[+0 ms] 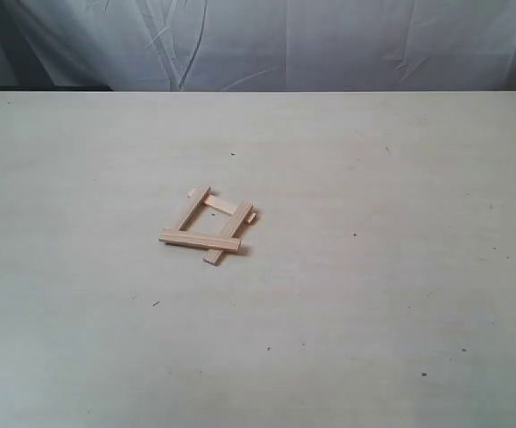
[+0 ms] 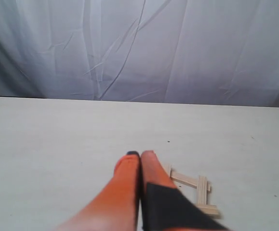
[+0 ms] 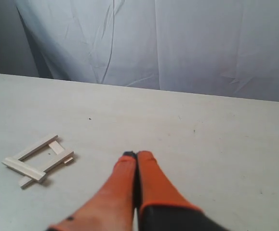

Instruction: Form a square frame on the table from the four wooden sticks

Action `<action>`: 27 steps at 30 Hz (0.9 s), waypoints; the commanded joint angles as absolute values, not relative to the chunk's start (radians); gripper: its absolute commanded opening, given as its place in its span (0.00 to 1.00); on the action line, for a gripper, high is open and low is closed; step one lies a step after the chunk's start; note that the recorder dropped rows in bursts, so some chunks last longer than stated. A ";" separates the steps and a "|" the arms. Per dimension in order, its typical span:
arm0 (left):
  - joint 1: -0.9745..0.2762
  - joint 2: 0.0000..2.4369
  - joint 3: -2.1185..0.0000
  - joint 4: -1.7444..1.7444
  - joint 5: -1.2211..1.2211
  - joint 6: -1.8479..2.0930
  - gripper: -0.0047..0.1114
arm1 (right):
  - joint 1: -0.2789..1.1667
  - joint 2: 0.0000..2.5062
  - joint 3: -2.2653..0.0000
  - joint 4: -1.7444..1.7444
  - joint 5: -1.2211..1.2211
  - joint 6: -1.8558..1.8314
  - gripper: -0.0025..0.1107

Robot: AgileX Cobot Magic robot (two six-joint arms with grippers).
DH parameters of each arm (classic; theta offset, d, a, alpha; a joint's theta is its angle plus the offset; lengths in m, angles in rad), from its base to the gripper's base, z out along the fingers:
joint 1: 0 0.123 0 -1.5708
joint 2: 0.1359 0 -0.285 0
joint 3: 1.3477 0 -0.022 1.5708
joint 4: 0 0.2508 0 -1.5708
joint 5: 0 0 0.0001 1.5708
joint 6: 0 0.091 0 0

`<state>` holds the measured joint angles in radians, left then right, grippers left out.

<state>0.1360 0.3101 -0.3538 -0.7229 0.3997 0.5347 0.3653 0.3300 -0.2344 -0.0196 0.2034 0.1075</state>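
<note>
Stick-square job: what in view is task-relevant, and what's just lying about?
Job:
- four wooden sticks, laid as a square frame
- table
- left gripper and right gripper, both shut and empty

Lying about:
- white cloth backdrop
- tiny dark specks on the table
- no other loose things in view

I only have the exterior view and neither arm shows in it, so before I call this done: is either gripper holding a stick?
Observer: No. The left gripper is shut, with nothing between its fingers.
Operator: And the right one?
Observer: The right gripper is shut and empty too, and it is not touching the square frame.
</note>
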 commanded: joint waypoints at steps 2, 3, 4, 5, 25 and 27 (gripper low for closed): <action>0.135 0.304 -0.348 -0.728 0.400 0.535 0.04 | 0.354 0.284 -0.229 -0.014 0.193 0.107 0.02; 0.135 0.304 -0.348 -0.728 0.403 0.535 0.04 | 0.338 0.268 -0.229 -0.009 0.193 0.107 0.02; 0.135 0.304 -0.348 -0.718 0.403 0.535 0.04 | 0.314 0.253 -0.229 -0.009 0.193 0.107 0.02; 0.135 0.304 -0.348 -0.711 0.401 0.535 0.04 | 0.284 0.230 -0.229 -0.009 0.193 0.107 0.02; 0.135 0.304 -0.348 -0.700 0.405 0.535 0.04 | 0.081 0.000 -0.077 -0.009 0.368 0.097 0.02; 0.135 0.304 -0.348 -0.700 0.405 0.535 0.04 | 0.081 0.000 -0.027 0.006 0.366 0.097 0.02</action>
<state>0.1360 0.3101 -0.3538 -0.7039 0.4084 0.5347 0.0861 0.0109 -0.0894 -0.0098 0.3613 0.1050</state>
